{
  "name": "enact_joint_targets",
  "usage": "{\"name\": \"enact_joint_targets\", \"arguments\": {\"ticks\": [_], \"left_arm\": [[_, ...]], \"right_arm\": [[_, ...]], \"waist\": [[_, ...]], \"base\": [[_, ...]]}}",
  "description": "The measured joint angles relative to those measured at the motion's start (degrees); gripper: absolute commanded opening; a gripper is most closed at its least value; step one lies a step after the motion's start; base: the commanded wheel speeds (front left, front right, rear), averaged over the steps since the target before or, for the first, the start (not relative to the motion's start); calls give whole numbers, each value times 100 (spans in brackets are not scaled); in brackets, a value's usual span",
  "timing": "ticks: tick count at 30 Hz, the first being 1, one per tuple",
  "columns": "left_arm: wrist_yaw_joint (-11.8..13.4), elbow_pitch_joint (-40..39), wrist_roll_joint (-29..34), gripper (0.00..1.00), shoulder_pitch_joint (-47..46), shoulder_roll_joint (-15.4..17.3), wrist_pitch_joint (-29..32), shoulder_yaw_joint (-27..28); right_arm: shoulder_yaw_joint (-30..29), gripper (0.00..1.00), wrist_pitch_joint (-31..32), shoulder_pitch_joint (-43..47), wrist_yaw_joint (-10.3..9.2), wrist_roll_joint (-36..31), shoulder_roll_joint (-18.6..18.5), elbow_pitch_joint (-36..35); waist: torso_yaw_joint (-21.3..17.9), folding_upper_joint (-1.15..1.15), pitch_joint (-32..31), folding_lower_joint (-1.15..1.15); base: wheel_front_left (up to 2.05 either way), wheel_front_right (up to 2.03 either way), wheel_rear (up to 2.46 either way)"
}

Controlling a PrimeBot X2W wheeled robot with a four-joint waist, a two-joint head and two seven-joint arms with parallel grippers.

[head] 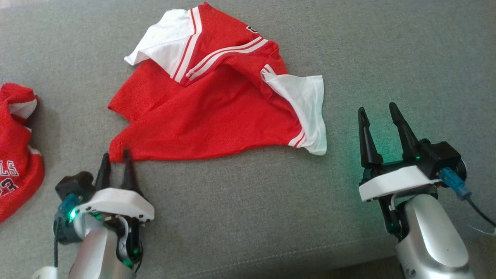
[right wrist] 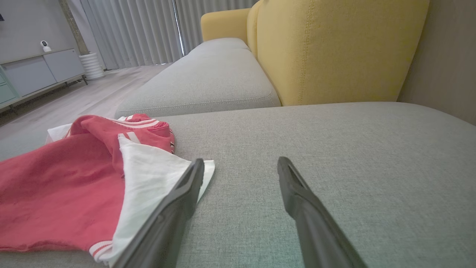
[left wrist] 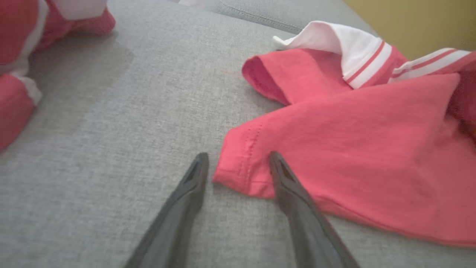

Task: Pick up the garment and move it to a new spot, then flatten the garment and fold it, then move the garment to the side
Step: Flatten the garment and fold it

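A red garment (head: 209, 112) with white sleeves and striped trim lies crumpled on the grey sofa cushion (head: 248, 201), near the middle of the head view. My left gripper (head: 115, 155) is open at its near-left hem corner (left wrist: 238, 175), one finger on each side of that corner, the right finger lying over the cloth. My right gripper (head: 379, 109) stands open to the right of the garment's white sleeve (right wrist: 148, 178), a little apart from it, holding nothing.
A second red garment (head: 15, 155) with white lettering lies bunched at the left edge of the cushion. A yellow sofa backrest (right wrist: 334, 48) rises behind, and another grey seat (right wrist: 208, 78) extends beyond. The cushion's front seam runs near the bottom of the head view.
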Motion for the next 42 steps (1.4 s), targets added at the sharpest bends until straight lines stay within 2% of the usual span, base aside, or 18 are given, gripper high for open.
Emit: {"name": "enact_joint_targets", "arguments": {"ticks": [2, 3, 4, 9, 15, 31, 32, 34, 35, 36, 42], "left_arm": [[-1, 52, -5, 38, 1, 9, -23, -3], [-4, 58, -5, 27, 1, 11, -23, -13], [-11, 71, -4, 0, 0, 12, -23, -35], [-110, 148, 23, 0, -74, 12, -23, -146], [-205, 129, 63, 0, -149, 8, -22, -313], [-274, -83, 112, 0, -317, 0, -25, -726], [-288, -92, 114, 0, -326, 0, -25, -740], [-302, -105, 138, 0, -336, -1, -25, -757], [-302, -108, 156, 0, -343, -1, -26, -769], [-303, -109, 156, 0, -350, -1, -26, -770], [-309, -120, 207, 0, -355, -4, -26, -706]], "right_arm": [[-13, 100, 0, 0, 0, -1, 0, 7], [-23, 100, 0, -1, 0, -3, 0, 15], [-34, 100, 0, -4, 0, -23, 0, 43], [-53, 100, 0, -154, 0, -58, -1, 438], [-132, 100, 67, -814, 0, -163, -3, 1096], [-97, 100, 584, -2130, 0, -477, -24, 2725], [-83, 88, 619, -2183, 0, -502, -25, 2815], [-78, 50, 630, -2297, 0, -563, -34, 2945], [-55, 29, 633, -2357, 0, -565, -42, 3015], [-37, 0, 633, -2403, 0, -565, -45, 3070], [-10, 0, 447, -2505, 5, -521, -38, 3289]], "waist": [[14, 0, -3, 0], [24, 0, -2, 0], [37, 0, 1, 0], [137, 0, 20, 0], [323, 0, 89, 0], [743, 0, 455, 0], [761, 0, 474, 0], [790, 0, 501, 0], [801, 0, 508, 0], [808, 0, 513, 0], [785, 0, 494, 0]], "base": [[0, 0, 0], [0, 0, 0], [0, 0, 0], [0, 0, 0], [0, 0, 0], [0, 0, 0], [0, 0, 0], [0, 0, 0], [0, 0, 0], [0, 0, 0], [0, 0, 0]]}}
